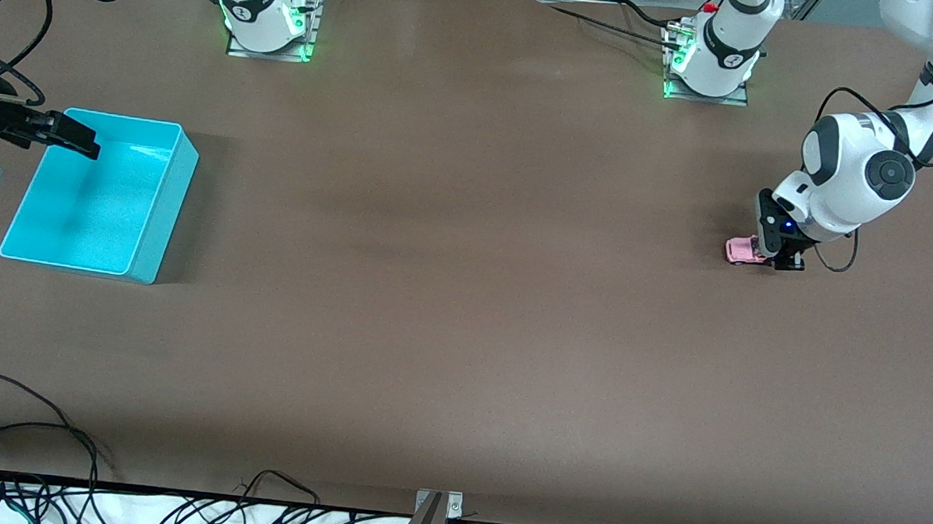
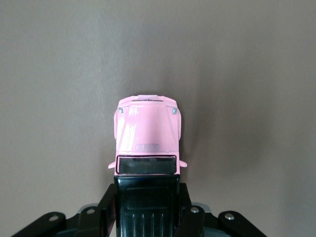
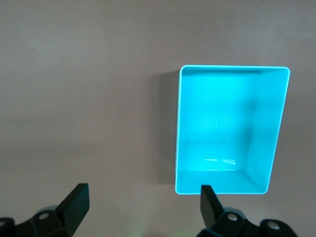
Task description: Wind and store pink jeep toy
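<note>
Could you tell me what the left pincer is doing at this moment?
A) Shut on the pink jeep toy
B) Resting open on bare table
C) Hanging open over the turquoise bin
A: the left pincer clamps the black roof of the pink jeep toy.

Open table (image 1: 464, 295) between bin (image 1: 160, 238), jeep (image 1: 740, 250)

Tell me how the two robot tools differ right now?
The left tool is down at the brown table, shut on the black roof of the small pink jeep toy, at the left arm's end. The right tool hangs open and holds nothing, over the rim of the turquoise plastic bin, at the right arm's end. Both have two black fingers.
</note>
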Controlling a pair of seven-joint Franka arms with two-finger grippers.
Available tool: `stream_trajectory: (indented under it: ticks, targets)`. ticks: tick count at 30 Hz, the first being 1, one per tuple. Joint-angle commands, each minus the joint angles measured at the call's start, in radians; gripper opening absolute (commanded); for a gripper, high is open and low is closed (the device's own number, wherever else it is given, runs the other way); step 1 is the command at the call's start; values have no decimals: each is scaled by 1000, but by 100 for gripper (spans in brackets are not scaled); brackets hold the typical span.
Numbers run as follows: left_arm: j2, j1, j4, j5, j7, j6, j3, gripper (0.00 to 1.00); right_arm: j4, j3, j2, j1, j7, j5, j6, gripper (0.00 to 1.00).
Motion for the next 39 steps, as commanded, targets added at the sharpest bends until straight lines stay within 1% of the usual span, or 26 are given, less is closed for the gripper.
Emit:
stream_trajectory:
  ticks: [1,8,11,21,25,30,39]
  targets:
    - [90,4,25,9,50,46,37,0,17,-3,4,2,3,16,-10,100]
    - [95,6,26,9,62,49,57,0,17,-3,4,0,3,16,-10,100]
    - [101,10,26,9,95,78,71,0,17,-3,4,0,3,16,-10,100]
    - [106,23,26,9,119,81,106,0,17,-3,4,0,3,16,-10,100]
    - [115,47,46,4,171,81,109,0,17,-3,4,0,3,16,-10,100]
    - [124,47,54,1,178,83,129,0,17,-3,4,2,3,16,-10,100]
    - [124,47,58,1,176,81,131,0,17,-3,4,2,3,16,-8,100]
